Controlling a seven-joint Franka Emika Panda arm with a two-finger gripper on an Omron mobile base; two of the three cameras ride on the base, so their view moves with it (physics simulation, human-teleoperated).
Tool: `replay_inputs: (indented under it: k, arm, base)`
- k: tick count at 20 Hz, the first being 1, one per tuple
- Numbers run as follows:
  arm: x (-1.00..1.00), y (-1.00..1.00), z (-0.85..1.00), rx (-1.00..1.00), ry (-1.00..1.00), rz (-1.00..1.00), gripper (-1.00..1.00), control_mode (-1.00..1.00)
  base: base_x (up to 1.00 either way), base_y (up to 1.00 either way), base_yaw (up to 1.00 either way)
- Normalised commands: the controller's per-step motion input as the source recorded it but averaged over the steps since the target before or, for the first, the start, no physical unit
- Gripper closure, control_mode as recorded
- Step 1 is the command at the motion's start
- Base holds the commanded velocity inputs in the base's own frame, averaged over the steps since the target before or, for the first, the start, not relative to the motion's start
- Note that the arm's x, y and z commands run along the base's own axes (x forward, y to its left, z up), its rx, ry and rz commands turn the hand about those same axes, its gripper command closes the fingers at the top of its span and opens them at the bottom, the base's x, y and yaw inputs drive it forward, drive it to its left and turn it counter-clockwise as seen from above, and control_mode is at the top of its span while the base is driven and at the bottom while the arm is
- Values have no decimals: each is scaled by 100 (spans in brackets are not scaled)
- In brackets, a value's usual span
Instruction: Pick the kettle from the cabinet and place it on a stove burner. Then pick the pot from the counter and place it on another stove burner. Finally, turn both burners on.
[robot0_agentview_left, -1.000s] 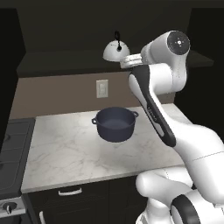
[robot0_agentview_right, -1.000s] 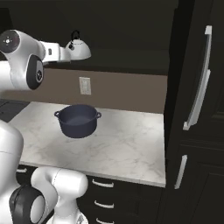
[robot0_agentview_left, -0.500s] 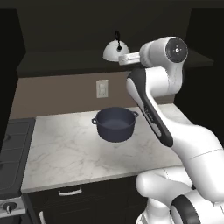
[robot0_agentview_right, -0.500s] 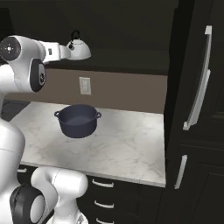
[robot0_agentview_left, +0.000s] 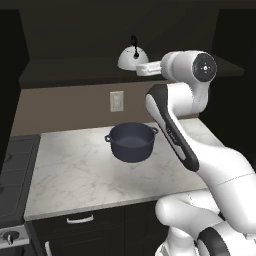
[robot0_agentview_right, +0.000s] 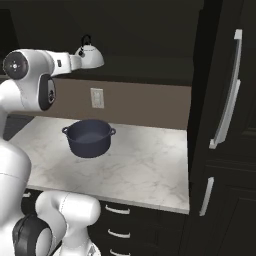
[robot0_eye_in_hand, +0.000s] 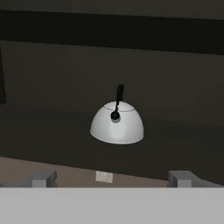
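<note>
A small white-silver kettle (robot0_agentview_left: 132, 59) (robot0_agentview_right: 90, 56) with a black arched handle stands on the shelf of the open dark cabinet (robot0_agentview_left: 70, 72). My gripper (robot0_agentview_left: 142, 69) (robot0_eye_in_hand: 113, 178) is level with the kettle and just to its right, apart from it. In the hand view the kettle (robot0_eye_in_hand: 117, 123) sits dead ahead, the two fingertips (robot0_eye_in_hand: 43, 178) spread wide and open with nothing between them. The dark blue-grey pot (robot0_agentview_left: 131, 141) (robot0_agentview_right: 90, 138) rests lidless on the marbled counter (robot0_agentview_left: 75, 172) below the shelf. The black stove (robot0_agentview_left: 11, 170) shows at the left edge.
A white wall outlet (robot0_agentview_left: 116, 101) is on the brown backsplash behind the pot. Tall dark doors with long silver handles (robot0_agentview_right: 227, 95) rise at the counter's right end. A silver stove knob (robot0_agentview_left: 7, 237) is at the lower left. Dark drawers with silver handles (robot0_agentview_left: 80, 218) run under the counter.
The wrist joint has dropped and the hand has levelled out toward the kettle. The jaws stay wide open. Kettle and pot have not moved.
</note>
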Motion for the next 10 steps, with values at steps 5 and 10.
replay_inputs:
  k: [5,10]
  arm:
    - [0,0,15,1,-4,0,-100,-100]
    - [0,0,28,0,-1,0,-100,-100]
  base:
    - [0,0,0]
    - [0,0,0]
